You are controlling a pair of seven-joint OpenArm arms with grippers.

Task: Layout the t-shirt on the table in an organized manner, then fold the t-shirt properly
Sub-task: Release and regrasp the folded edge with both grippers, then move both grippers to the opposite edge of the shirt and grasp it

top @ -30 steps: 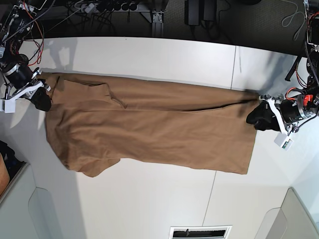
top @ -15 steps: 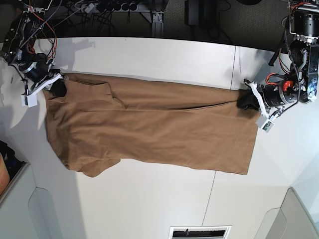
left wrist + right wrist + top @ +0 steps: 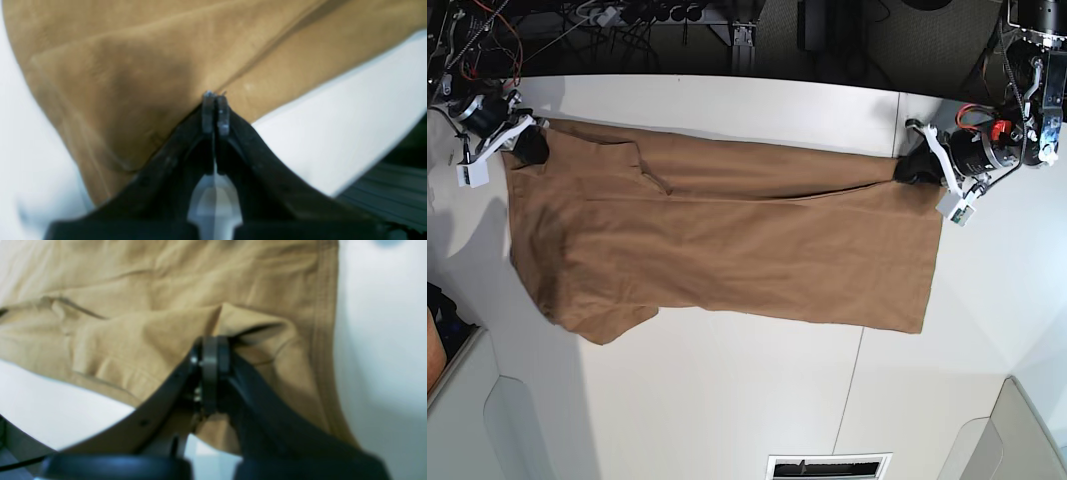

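The tan t-shirt (image 3: 727, 240) lies stretched across the white table (image 3: 727, 400), long side running left to right. My left gripper (image 3: 914, 168) is at the shirt's far right corner, shut on its edge; in the left wrist view its tips (image 3: 213, 111) pinch the t-shirt (image 3: 126, 73). My right gripper (image 3: 530, 147) is at the shirt's far left corner, shut on a raised fold; in the right wrist view it (image 3: 211, 356) grips the t-shirt (image 3: 150, 326) near a hem. A sleeve (image 3: 612, 325) hangs out at the near left.
Cables and dark equipment (image 3: 657, 15) lie beyond the table's far edge. A dark seam (image 3: 895, 120) crosses the table on the right. Grey panels (image 3: 467, 420) stand at the near left and near right corners.
Both grippers moved toward the table's far edge, drawing the shirt's far edge with them. The shirt's shape and folds are nearly unchanged.
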